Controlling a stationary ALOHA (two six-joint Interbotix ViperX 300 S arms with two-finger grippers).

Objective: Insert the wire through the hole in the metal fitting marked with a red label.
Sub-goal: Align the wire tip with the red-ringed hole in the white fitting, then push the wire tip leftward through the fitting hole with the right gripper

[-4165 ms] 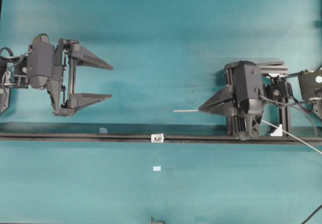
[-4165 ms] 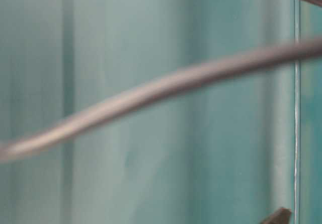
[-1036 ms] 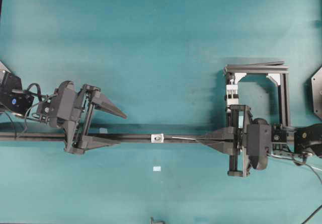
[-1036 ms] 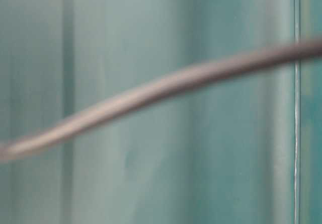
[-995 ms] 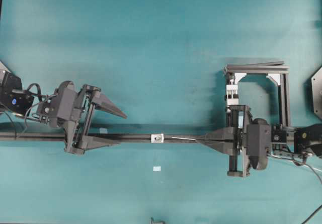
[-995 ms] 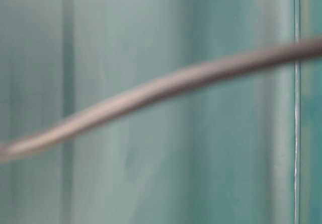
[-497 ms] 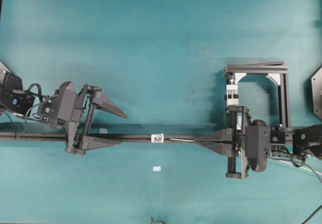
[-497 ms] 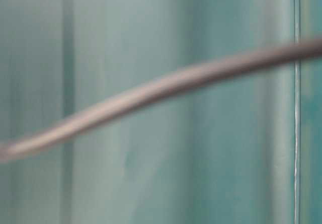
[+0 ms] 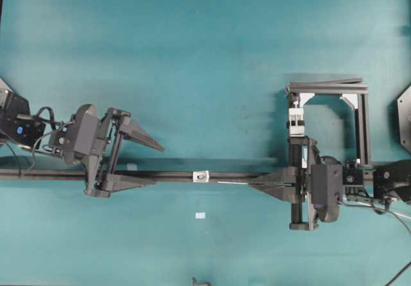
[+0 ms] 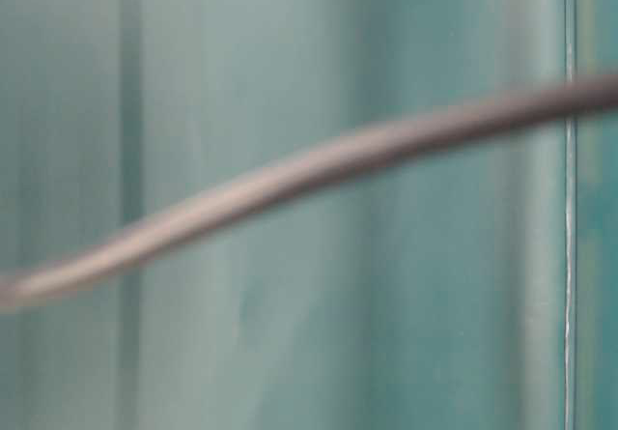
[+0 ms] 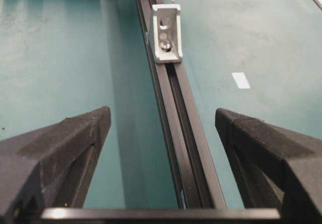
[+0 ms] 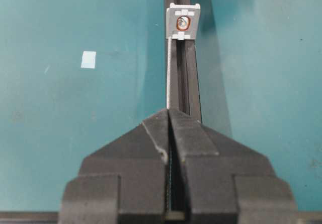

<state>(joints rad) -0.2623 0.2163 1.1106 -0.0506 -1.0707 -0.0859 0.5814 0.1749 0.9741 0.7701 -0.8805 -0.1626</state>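
Two grippers face the metal fitting (image 9: pixel 201 177): right gripper (image 9: pixel 252 182), fingers clamped on the wire (image 9: pixel 232 182), aims it leftward along the rail (image 9: pixel 167 175); left gripper (image 9: pixel 156 164) fingers apart.

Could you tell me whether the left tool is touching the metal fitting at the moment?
Apart. In the left wrist view the open left tool straddles the black rail, and the metal fitting sits farther along it, with bare rail between.
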